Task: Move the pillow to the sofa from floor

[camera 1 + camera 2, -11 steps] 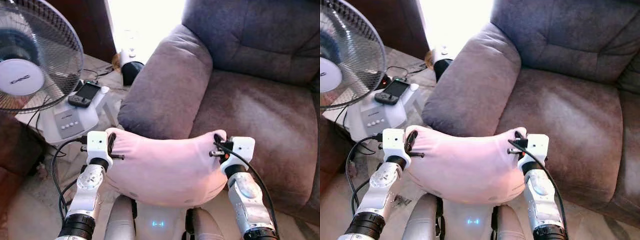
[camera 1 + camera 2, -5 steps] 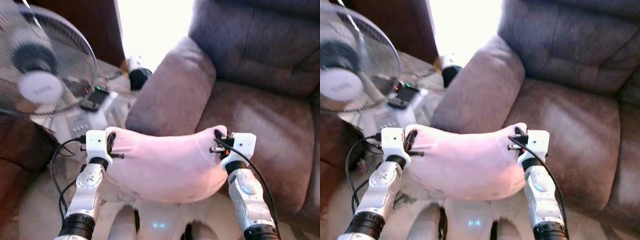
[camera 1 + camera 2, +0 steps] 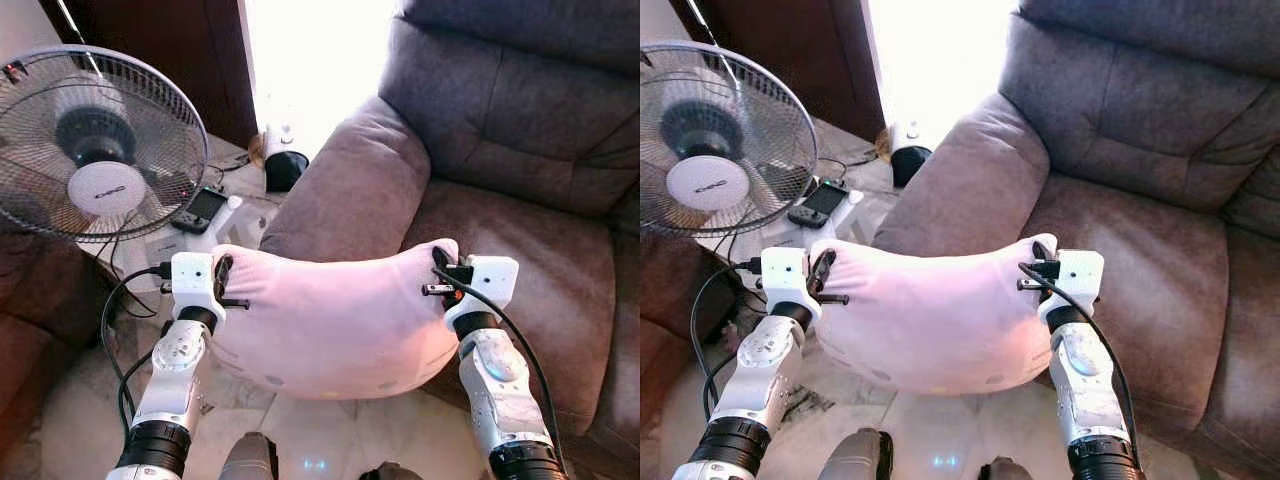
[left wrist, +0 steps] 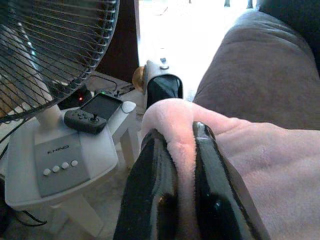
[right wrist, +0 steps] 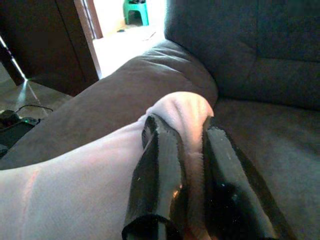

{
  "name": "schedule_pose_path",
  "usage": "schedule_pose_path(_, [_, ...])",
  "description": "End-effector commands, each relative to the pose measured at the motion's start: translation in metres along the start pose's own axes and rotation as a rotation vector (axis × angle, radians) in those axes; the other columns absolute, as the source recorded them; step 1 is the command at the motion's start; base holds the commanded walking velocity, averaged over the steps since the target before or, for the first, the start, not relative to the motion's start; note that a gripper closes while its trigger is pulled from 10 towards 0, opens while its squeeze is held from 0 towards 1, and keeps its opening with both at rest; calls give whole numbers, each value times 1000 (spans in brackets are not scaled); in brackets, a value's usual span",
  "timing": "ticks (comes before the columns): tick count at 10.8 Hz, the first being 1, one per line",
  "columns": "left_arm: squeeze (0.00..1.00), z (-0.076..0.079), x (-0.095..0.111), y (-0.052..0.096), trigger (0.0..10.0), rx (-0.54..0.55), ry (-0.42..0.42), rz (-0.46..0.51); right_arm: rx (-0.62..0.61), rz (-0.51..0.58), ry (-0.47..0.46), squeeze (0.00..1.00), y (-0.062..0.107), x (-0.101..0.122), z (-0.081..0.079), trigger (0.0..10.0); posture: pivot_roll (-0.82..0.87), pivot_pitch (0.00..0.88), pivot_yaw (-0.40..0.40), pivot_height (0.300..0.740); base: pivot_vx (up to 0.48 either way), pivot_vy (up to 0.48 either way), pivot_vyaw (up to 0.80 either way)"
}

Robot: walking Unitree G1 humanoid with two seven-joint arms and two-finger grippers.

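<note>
Two tools, left tool point(image 3: 222, 285), right tool point(image 3: 440, 272), pillow point(image 3: 335, 320) pinched between

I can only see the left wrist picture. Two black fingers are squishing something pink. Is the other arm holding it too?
Observer: Yes. The right gripper pinches the pink pillow's other corner.
Operator: Is the pillow on the sofa yet?
Observer: No. It hangs between the two grippers in front of the brown sofa, by its armrest.
Operator: How big is that fan?
Observer: The whole round fan stands on the robot's left, past the left gripper.
</note>
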State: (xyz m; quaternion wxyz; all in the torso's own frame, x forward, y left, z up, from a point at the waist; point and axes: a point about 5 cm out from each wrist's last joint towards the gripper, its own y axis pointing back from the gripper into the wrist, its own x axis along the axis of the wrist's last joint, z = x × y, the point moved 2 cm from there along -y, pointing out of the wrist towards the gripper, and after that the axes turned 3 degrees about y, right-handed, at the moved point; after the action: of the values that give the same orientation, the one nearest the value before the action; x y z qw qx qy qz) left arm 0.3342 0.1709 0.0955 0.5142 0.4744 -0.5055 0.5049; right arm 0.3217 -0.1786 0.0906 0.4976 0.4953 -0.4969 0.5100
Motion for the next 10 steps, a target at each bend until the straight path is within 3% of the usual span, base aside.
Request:
schedule_pose_path(1, [0,-6,24,-6,10000,7,-16,92,-50,161,-5,0,-6,36,11,10000,53,93,-14,740,0,0,0])
schedule_pose_path(10, [0,9,34,-7,10000,-69,-32,134,-74,179,-5,0,-9,40,10,10000,56,78,-11,740,0,0,0])
